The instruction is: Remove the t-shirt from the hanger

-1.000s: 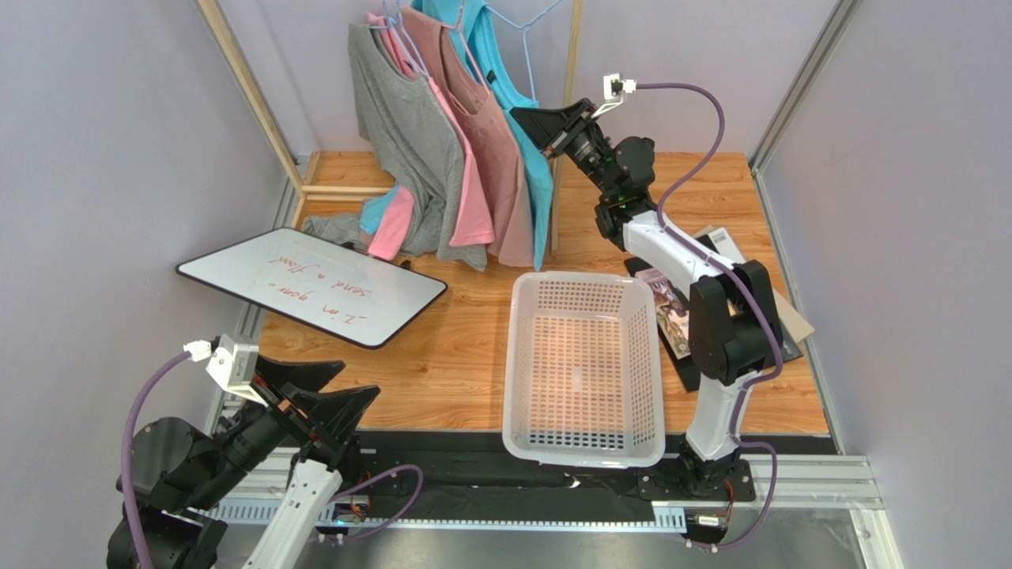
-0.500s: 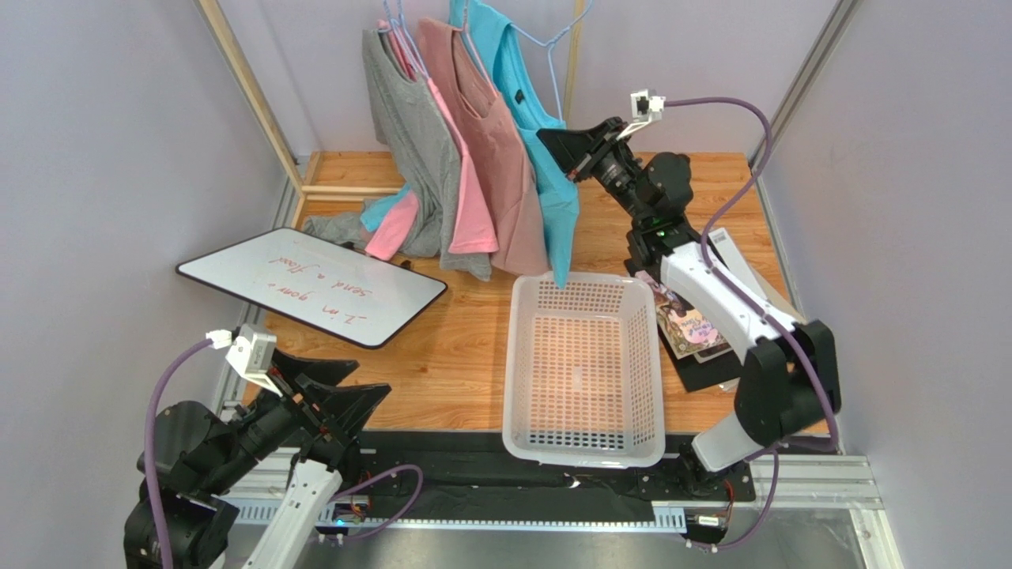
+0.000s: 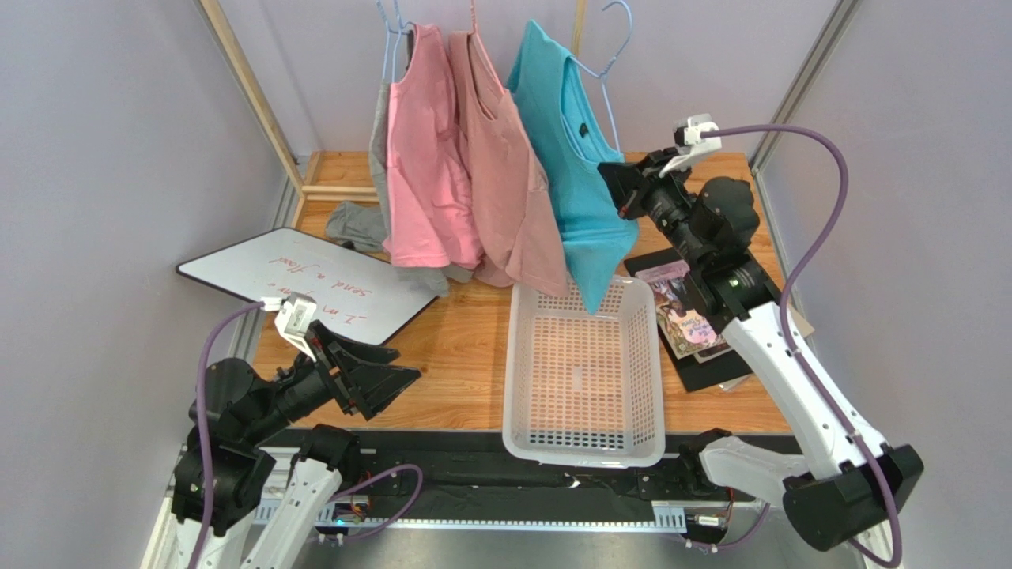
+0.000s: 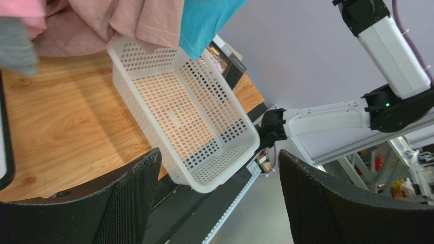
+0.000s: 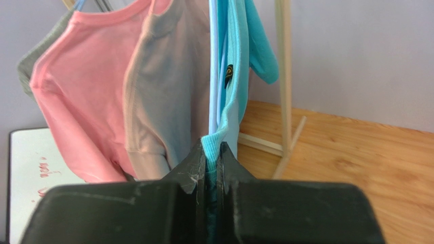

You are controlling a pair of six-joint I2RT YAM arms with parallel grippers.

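Observation:
The teal t-shirt (image 3: 570, 166) hangs on the light-blue wire hanger (image 3: 612, 65) at the right end of the rack, its lower tip over the basket's far edge. In the right wrist view the t-shirt (image 5: 232, 81) shows edge-on with its dark neck label and the hanger's wire (image 5: 213, 66) inside the collar. My right gripper (image 3: 622, 190) is shut on the t-shirt's ribbed collar edge (image 5: 213, 145). My left gripper (image 3: 386, 377) is open and empty, high at the near left; its fingers (image 4: 127, 203) frame the basket.
A salmon-pink shirt (image 3: 422, 166), a dusty pink shirt (image 3: 505, 178) and a grey shirt (image 3: 378, 130) hang left of the teal one. A white perforated basket (image 3: 582, 368) sits mid-table. A whiteboard (image 3: 309, 285) lies at left; books (image 3: 683, 314) lie at right.
My right gripper has pulled right and toward the front with the teal t-shirt's collar. The hanging shirts swung toward the front. My left arm has sunk slightly and moved forward.

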